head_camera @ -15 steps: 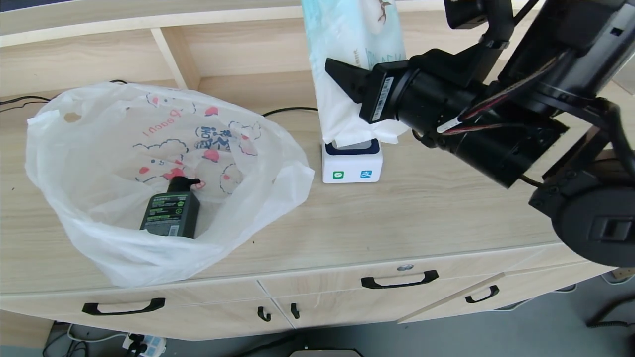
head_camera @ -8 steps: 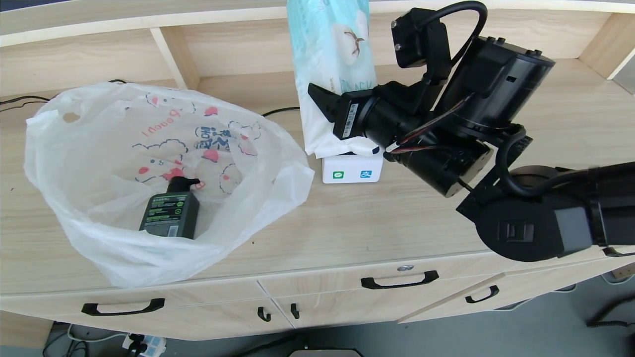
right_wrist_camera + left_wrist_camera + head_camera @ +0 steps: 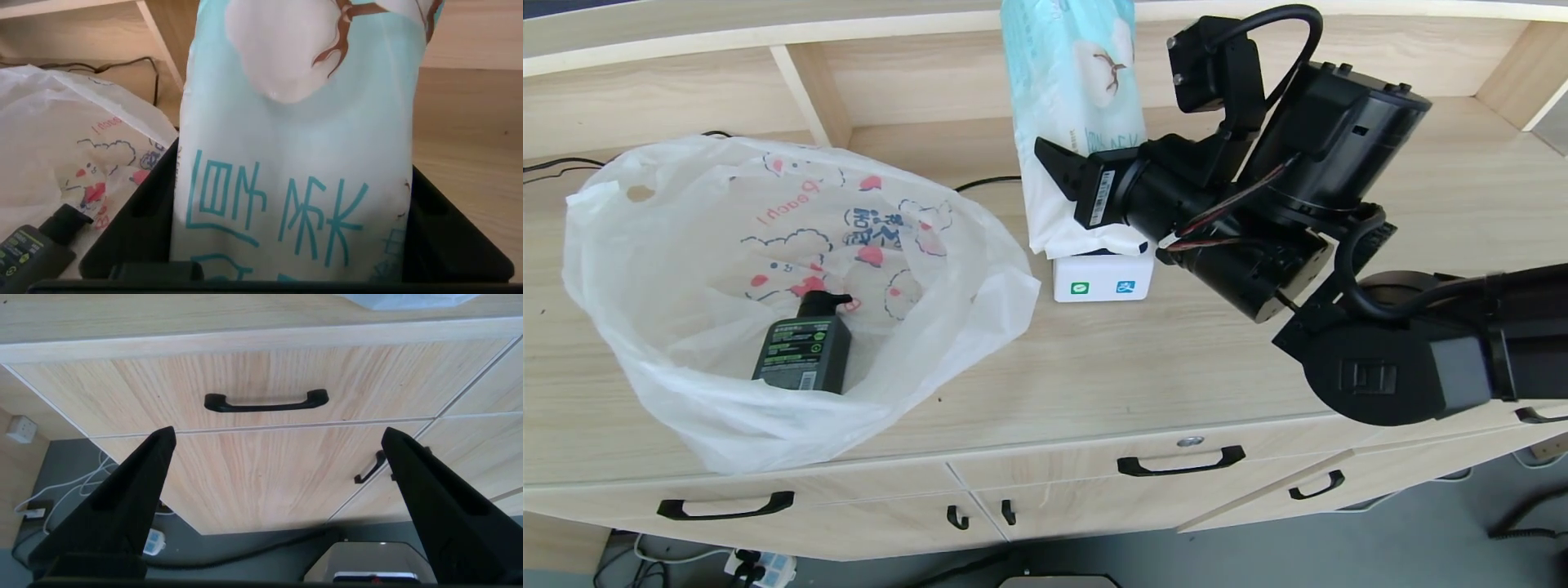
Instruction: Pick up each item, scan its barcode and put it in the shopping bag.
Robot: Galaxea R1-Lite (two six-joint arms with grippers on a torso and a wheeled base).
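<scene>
My right gripper (image 3: 1072, 181) is shut on a tall pale-blue and white tissue pack (image 3: 1072, 98), held upright with its lower end resting on or just above the white scanner box (image 3: 1103, 278). The right wrist view has the tissue pack (image 3: 298, 155) between the two black fingers (image 3: 135, 220). To the left on the counter, the white shopping bag (image 3: 686, 245) lies open with a dark pump bottle (image 3: 803, 347) inside. My left gripper (image 3: 278, 506) is open and hangs below the counter edge, facing the drawer fronts.
A wooden shelf divider (image 3: 809, 94) stands behind the bag, and black cables (image 3: 988, 183) run along the back of the counter. Bare counter (image 3: 1094, 359) lies in front of the scanner. Drawers with black handles (image 3: 1180, 464) are below.
The right arm swung left and lowered, bringing the tissue pack's bottom down to the scanner box. In the last half second the pack has barely shifted. Bag and bottle are unmoved.
</scene>
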